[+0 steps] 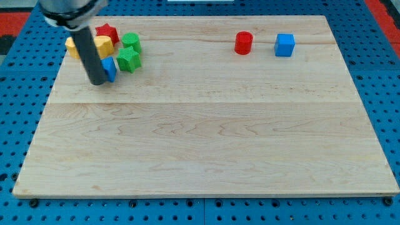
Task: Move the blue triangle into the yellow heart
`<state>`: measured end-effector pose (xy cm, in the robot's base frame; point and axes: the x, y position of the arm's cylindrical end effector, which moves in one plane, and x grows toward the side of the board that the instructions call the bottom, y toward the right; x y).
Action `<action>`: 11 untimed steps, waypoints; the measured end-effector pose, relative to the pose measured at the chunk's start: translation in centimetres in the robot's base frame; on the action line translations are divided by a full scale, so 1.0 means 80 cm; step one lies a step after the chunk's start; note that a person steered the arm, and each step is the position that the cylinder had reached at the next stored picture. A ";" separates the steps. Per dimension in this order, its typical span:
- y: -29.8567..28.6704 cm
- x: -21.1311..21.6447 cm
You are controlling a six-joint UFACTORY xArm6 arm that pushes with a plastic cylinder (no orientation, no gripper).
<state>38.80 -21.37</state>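
Blue triangle (110, 67) sits at board's top-left, mostly hidden behind rod, only right edge showing. Yellow heart (102, 45) lies just above it, near touching. My tip (98, 82) rests at triangle's lower left, so you push up the view. No gripper here, rod holds nothing. Red block (107, 31) and two green blocks (129, 53) crowd heart's right
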 end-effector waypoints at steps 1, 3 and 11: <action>-0.034 -0.002; 0.055 0.029; 0.024 0.005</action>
